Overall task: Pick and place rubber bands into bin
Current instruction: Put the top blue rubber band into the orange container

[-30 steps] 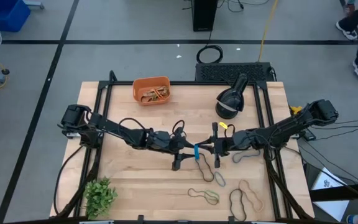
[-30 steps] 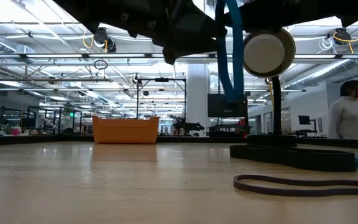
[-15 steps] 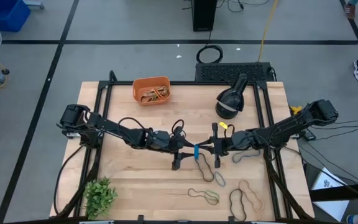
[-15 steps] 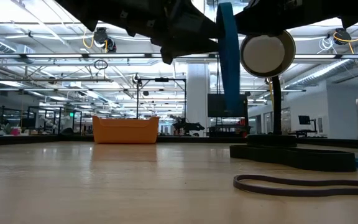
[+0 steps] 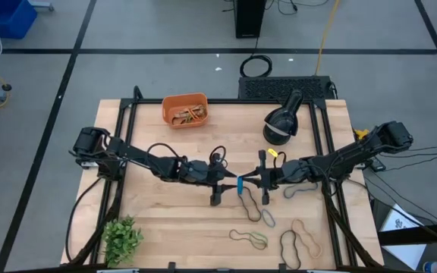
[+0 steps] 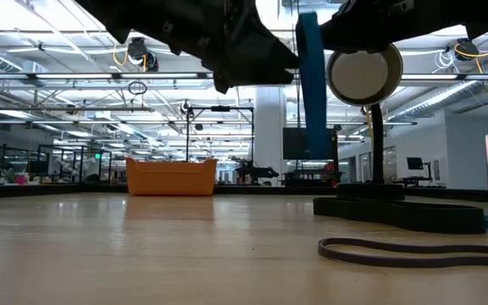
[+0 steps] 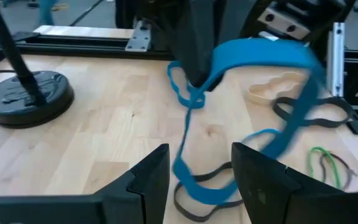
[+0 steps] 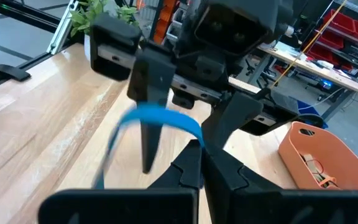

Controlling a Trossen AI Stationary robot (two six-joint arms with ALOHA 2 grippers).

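A blue rubber band point(image 5: 239, 184) hangs between my two grippers over the middle of the table; it also shows in the low view point(image 6: 312, 93). My right gripper point(image 5: 255, 182) is shut on it point(image 8: 199, 154). My left gripper point(image 5: 226, 182) faces it from the left, open point(image 7: 197, 155), with the band's hanging part point(image 7: 184, 163) between its fingers. The orange bin point(image 5: 185, 111) stands at the far left with several bands in it. More bands lie near the right front: black point(image 5: 250, 205), tan point(image 5: 268, 218), green point(image 5: 250, 240). My right gripper pinches the blue band's upper part point(image 8: 190, 127) between its two fingertips, coming level from the table's right side. The band hangs slack below the fingers, clear of the table in the low view. My left gripper: I cannot tell whether its fingers touch the band.
A black stand with a round head point(image 5: 283, 121) and flat round base point(image 6: 396, 208) stands at the far right. A small green plant point(image 5: 121, 239) sits at the near left corner. A black band point(image 6: 413, 252) lies near the low camera. Black frame rails point(image 5: 120, 152) edge the table.
My left gripper has crept a little toward the table's far side. The band, bowed a second ago, now hangs straighter from my right gripper.
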